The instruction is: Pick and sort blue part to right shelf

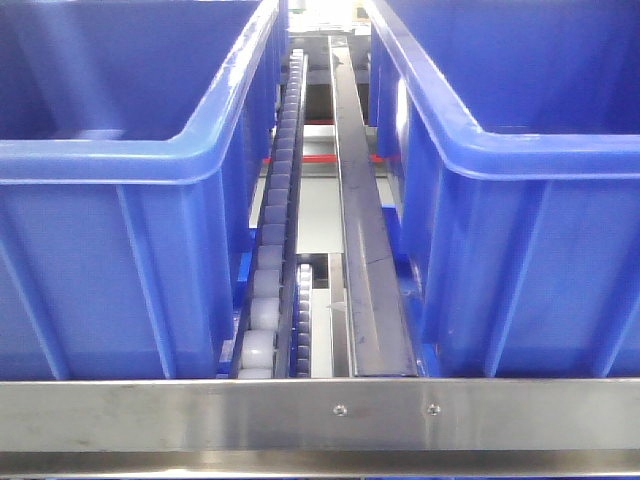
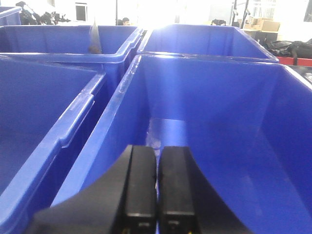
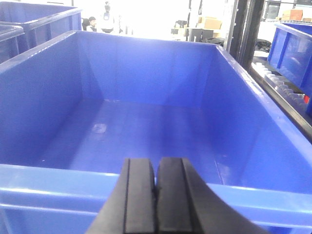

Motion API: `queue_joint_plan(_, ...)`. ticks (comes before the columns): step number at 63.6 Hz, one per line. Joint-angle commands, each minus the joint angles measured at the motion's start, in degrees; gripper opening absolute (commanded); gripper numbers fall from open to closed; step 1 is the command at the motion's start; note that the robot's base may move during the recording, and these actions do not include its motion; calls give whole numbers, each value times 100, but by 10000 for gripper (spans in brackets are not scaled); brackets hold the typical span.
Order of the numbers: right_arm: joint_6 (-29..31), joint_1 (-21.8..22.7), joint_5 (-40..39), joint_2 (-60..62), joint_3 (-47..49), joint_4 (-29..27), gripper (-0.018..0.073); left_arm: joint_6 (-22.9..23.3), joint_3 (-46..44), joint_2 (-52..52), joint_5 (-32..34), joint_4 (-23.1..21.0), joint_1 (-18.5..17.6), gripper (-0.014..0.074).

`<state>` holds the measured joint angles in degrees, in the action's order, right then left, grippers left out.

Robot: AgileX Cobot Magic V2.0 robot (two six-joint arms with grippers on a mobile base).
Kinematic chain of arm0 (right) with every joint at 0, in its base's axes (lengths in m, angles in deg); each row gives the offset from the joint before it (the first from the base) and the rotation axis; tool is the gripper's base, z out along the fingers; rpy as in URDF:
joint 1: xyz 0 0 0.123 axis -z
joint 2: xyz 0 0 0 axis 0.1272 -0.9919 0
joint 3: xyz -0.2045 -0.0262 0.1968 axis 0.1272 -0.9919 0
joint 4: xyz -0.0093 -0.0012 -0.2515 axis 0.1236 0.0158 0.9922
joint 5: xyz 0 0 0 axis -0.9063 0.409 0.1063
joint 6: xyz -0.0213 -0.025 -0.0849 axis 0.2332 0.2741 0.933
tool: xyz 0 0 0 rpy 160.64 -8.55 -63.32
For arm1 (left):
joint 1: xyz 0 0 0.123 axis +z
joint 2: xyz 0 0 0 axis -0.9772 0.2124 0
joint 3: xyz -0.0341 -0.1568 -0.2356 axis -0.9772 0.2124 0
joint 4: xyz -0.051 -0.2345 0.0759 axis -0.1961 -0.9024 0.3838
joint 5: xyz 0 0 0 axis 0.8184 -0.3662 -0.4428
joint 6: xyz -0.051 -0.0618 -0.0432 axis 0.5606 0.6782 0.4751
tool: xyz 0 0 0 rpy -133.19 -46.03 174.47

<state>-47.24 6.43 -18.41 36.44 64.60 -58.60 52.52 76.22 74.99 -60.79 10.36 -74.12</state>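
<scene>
From the front, two blue bins flank a roller track behind a steel rail. The left gripper hangs over a blue bin, jaws pressed together on nothing. The right gripper likewise hangs jaws-closed over another bin; the blue part appears in no view.

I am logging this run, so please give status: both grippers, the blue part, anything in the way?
Left gripper shut, empty. Right gripper shut, empty, facing an open blue plastic bin. Blue part not in view. Nothing blocking seen.
</scene>
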Motion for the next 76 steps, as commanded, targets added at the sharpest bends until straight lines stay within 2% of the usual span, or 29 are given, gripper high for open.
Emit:
queue_joint_plan(1, 8, 38, -532, 132, 116, 0, 54, 5, -176, 40, 424, -63, 13, 124)
queue_joint_plan(32, 8, 38, -526, 132, 116, 0, 54, 5, -153, 40, 424, -63, 13, 124)
queue_joint_plan(35, 8, 38, -526, 132, 116, 0, 54, 5, -79, 40, 437, 200, 13, 124)
queue_joint_plan(37, 8, 38, -526, 132, 116, 0, 54, 5, -29, 40, 453, 608, 13, 124)
queue_joint_plan(39, 8, 38, -526, 132, 116, 0, 54, 12, 47, 40, 617, 935, 13, 124)
queue_joint_plan(41, 8, 38, -526, 132, 116, 0, 54, 12, 139, 40, 808, 1075, 2, 124)
queue_joint_plan(47, 8, 38, -526, 132, 116, 0, 54, 211, 349, 13, 1168, 1087, -234, 124)
queue_joint_plan(52, 8, 38, -526, 132, 116, 0, 54, 613, 557, -127, 1383, 1392, -477, 124)
queue_joint_plan(56, 8, 38, -526, 132, 116, 0, 54, 625, 761, -288, 1412, 1475, -631, 124)
queue_joint_plan(71, 8, 38, -526, 132, 116, 0, 54, 614, 1456, -834, 1421, 1399, -669, 124)
queue_joint_plan(76, 8, 38, -526, 132, 116, 0, 54, 614, 1442, -1114, 931, 1386, -669, 124)
